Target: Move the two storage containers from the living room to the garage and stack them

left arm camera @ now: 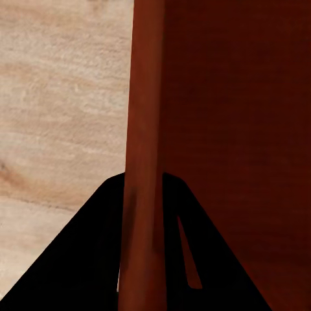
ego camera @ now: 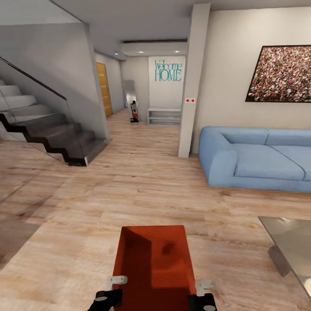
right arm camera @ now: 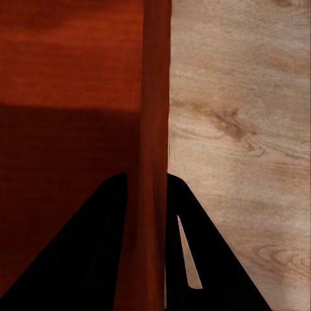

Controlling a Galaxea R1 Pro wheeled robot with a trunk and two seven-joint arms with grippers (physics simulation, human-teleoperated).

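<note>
Count: one storage container (ego camera: 153, 263) in sight, orange-red, open-topped, low straight walls; two grippers, one on each long side wall. Other items, one each: blue sofa (ego camera: 259, 157), glass-topped table (ego camera: 289, 248), dark staircase (ego camera: 47, 129) with glass balustrade, framed picture (ego camera: 280, 73), white pillar (ego camera: 192, 82), low white shelf (ego camera: 164, 115), wooden door (ego camera: 102, 88), "Welcome HOME" wall lettering (ego camera: 168, 71). Head view: the container sits between the two grippers and reaches forward from them, carried level above the light wood-plank floor (ego camera: 129, 185) of the living room. Left gripper (ego camera: 109, 290) is at the container's left wall near the close end; right gripper (ego camera: 203, 291) is at the right wall opposite; both arms enter low, forearms roughly parallel, wrists turned inward toward the bin. Left wrist view: the container wall (left arm camera: 144, 162) runs straight out between the two dark fingers (left arm camera: 78, 259) of the left gripper (left arm camera: 144, 214), one finger inside the bin, one outside; grasp is clenched on the wall. Right wrist view: same arrangement mirrored, wall (right arm camera: 152, 149) between the fingers (right arm camera: 194, 259) of the right gripper (right arm camera: 149, 214), clamped on it; plank floor on the outer side, bin interior on the inner side. Ahead of the grippers, well apart: pillar and sofa off to the right side, staircase to the left, hallway with the shelf and lettering straight ahead and far. The table lies near the right gripper's outer side, apart from the container. Small orange-and-black shape beside the hallway shelf is the robot with its container, reflected in a tall mirror.
</note>
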